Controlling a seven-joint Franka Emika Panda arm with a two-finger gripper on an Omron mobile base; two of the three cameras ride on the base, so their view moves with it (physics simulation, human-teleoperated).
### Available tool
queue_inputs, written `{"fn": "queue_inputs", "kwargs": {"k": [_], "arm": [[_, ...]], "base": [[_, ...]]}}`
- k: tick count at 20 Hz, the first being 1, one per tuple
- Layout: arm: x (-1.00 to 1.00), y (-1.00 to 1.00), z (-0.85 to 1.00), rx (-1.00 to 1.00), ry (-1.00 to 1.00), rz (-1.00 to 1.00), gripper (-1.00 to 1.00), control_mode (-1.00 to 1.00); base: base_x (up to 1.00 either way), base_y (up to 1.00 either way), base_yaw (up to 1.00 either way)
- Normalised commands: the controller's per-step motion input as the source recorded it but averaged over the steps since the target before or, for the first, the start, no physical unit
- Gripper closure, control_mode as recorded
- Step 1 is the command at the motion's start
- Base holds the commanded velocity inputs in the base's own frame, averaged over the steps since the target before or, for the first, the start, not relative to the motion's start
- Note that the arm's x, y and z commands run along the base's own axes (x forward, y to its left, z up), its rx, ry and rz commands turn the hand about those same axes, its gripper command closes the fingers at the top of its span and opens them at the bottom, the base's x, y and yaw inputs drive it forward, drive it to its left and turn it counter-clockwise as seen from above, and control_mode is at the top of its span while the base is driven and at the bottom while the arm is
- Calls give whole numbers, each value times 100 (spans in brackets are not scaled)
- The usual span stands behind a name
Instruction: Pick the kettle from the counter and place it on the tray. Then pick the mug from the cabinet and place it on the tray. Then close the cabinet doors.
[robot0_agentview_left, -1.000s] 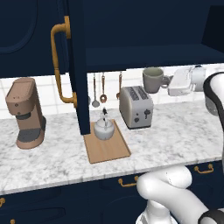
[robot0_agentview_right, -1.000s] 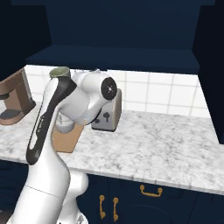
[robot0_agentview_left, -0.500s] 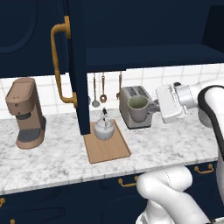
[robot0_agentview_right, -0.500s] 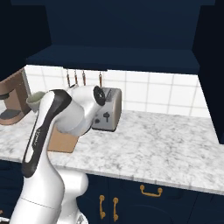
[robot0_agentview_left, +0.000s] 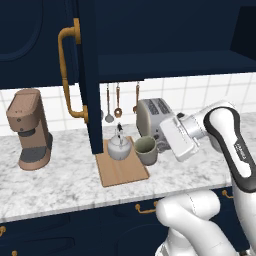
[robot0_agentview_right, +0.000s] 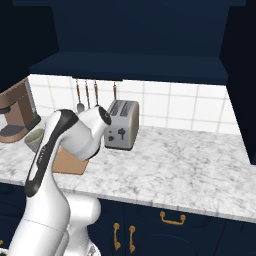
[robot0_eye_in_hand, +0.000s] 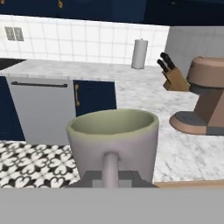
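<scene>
The white arm (robot0_agentview_left: 227, 135) is reaching across from the right in the left base view, its hand turned sideways toward the tray. The fingers (robot0_agentview_left: 159, 145) are pinching the mug (robot0_agentview_left: 145, 150) by its side handle; in the hand view the handle (robot0_eye_in_hand: 110, 168) is sitting between the two finger tips, with the mug's pale grey-green wall and darker inside directly ahead. The mug is upright, held in the air in front of the kettle, well above the counter.

The tray is lying flat on the marbled table (robot0_agentview_left: 55, 185), a bare stretch of board showing in front. The kettle (robot0_agentview_left: 119, 148) is standing upright on the rear part of the tray, farther back and lower than the mug, well apart from it.

Behind the mug, the silver toaster (robot0_agentview_left: 152, 116) is standing against the tiled wall, partly covered by the hand. Well to the left, a brown coffee machine (robot0_agentview_left: 30, 130) is resting on the table. Utensils (robot0_agentview_left: 117, 102) are hanging on the wall behind the kettle.

Above, one cabinet door (robot0_agentview_left: 90, 75) is standing open edge-on, its brass handle (robot0_agentview_left: 67, 75) facing left, and the navy cabinet (robot0_agentview_left: 170, 62) interior is showing behind it.
</scene>
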Motion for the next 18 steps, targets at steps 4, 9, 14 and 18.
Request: {"fn": "queue_inputs", "kwargs": {"k": [4,9,14,18], "arm": [[18,11,-63,-2,4,10,100,-100],[35,0,-42,0,0,2,100,-100],[43,0,-40,0,0,0,100,-100],[51,0,-38,0,0,0,100,-100]], "base": [[0,0,0],[0,0,0],[0,0,0],[0,0,0]]}}
